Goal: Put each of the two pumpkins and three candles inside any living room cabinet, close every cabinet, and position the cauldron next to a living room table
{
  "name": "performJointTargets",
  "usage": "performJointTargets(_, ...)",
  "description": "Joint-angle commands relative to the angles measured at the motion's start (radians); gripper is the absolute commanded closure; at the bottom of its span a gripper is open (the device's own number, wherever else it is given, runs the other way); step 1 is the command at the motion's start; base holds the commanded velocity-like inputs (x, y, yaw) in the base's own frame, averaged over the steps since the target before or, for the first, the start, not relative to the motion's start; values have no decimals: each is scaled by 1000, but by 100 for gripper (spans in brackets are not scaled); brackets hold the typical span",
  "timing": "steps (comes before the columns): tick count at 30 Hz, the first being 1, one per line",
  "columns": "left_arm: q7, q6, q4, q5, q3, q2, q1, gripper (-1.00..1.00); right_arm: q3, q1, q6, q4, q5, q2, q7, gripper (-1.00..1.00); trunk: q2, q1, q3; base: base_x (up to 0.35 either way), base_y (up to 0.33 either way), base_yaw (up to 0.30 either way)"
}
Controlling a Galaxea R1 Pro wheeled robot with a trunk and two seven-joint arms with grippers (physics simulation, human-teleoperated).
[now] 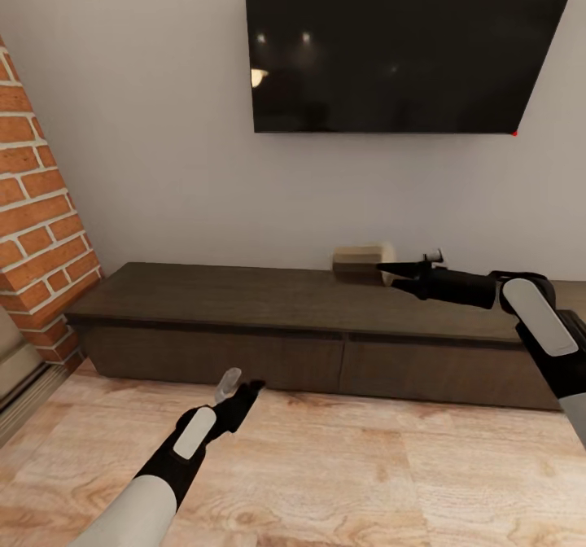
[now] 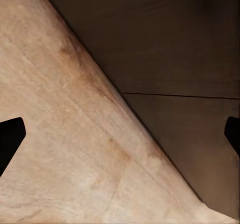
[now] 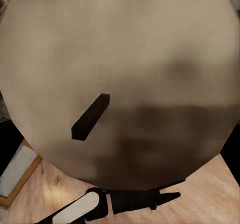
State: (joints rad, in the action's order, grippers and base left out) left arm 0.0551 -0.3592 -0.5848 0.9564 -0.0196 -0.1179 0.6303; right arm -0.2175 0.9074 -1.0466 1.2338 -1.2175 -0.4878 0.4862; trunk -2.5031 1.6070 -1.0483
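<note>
Candle (image 3: 125,74) fills the right wrist view, wick end on, pinched in the right hand (image 1: 389,274) above the cabinet (image 1: 268,303) top at 3 o'clock. Left hand (image 1: 240,391), spread, hovers at 6 o'clock near the shut drawer fronts. Stowing step: a drawer likely needs opening next.

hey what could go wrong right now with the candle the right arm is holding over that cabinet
1. The right gripper holds the candle above the cabinet top, but both drawer fronts look closed; releasing now would probably leave it on top, not inside.
2. The left gripper hangs open, low near the drawer front. With no handle visible, its fingers may slip rather than pull the drawer open.
3. The candle blocks most of the right wrist view, so judging placement from there is hard.
</note>
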Motion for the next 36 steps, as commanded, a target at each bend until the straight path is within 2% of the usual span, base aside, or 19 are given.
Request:
performJointTargets(1, -13, 12, 2, 14, -2, 0, 0, -100, -1, 1, -1, -1, 2, -6, 10, 100, 0, 0, -1, 0, 0, 0)
performJointTargets(4, -92, 117, 30, 29, -3, -1, 0, -100, -3, -2, -1, 0, -17, -36, 17, 100, 0, 0, -1, 0, 0, 0)
performJointTargets(7, -113, 144, 35, 32, -3, 0, 1, -100, -4, -2, -1, 0, -21, -49, 30, 100, 0, 0, -1, 0, 0, 0)
performJointTargets(10, -156, 135, 37, 33, -3, 6, 1, -100, -6, -4, -1, 0, -22, -52, 46, 100, 0, 0, -1, 0, 0, 0)
performJointTargets(12, -214, 116, 37, 33, -3, 10, 2, -100, -6, -5, -1, 0, -22, -53, 58, 100, 0, 0, -1, 0, 0, 0)
performJointTargets(13, -285, 86, 36, 33, -3, 14, 2, -100, -6, -8, -1, 0, -22, -53, 78, 100, 0, 0, -1, 0, 0, 0)
performJointTargets(15, -359, 47, 35, 33, -3, 21, 2, -100, -7, -12, -1, 0, -21, -53, 110, 100, 0, 0, -1, 0, 0, 0)
performJointTargets(17, -408, 25, 36, 33, -3, 34, 2, -100, -7, -15, -1, 0, -21, -53, 137, 100, 0, 0, -1, 0, 0, 0)
performJointTargets(20, -527, -14, 39, 31, -2, 59, 2, -100, -7, -38, -1, 0, -18, -53, 182, 100, 0, 0, -1, 0, 0, 0)
performJointTargets(22, -558, -55, 39, 30, -2, 64, 2, -100, -7, -49, -1, 0, -17, -54, 191, 100, 0, 0, -1, 0, 0, 0)
performJointTargets(23, -572, -96, 38, 31, -2, 71, 2, -100, -7, -55, -1, 0, -16, -53, 194, 100, 0, 0, -1, 0, 0, 0)
performJointTargets(25, -592, -122, 37, 33, -2, 82, 2, -100, -8, -57, -1, 0, -15, -53, 195, 100, 0, 0, -1, 0, 0, 0)
performJointTargets(26, -627, -134, 38, 33, -2, 94, 2, -100, -8, -58, -1, 0, -15, -53, 196, 100, 0, 0, -1, 0, 0, 0)
performJointTargets(28, -701, -145, 39, 32, -3, 115, 2, -100, -8, -59, -1, 0, -13, -52, 196, 100, 0, 0, -1, 0, 0, 0)
performJointTargets(31, -739, -150, 49, 31, -3, 132, 2, -100, -9, -60, -1, 0, -12, -52, 196, 100, 0, 0, -1, 0, 0, 0)
performJointTargets(36, -750, -152, 79, 31, -4, 138, 2, -100, -8, -77, -1, 0, -12, -52, 198, 100, 0, 0, -1, 15, 0, 0)
